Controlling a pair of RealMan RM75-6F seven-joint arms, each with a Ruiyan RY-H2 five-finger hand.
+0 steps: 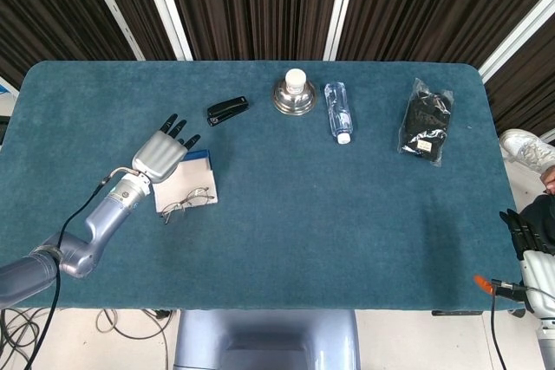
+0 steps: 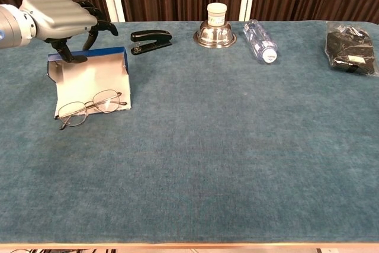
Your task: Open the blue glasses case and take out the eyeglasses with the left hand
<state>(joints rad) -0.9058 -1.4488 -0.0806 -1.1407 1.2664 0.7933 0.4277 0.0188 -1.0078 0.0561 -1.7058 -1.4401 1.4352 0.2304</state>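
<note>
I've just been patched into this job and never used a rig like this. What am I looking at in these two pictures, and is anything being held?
These are two cameras on a two-armed robot with human-like hands. The head view looks down on the table; the chest view looks across it from low down. The left hand hangs over the raised blue lid of the open glasses case; whether it grips the lid is unclear. The eyeglasses lie at the case's front edge, not held. The right hand waits off the table's edge, holding nothing. Further back sit a black stapler, a metal bowl with a small white jar on top, a lying water bottle and a bagged black item.
</note>
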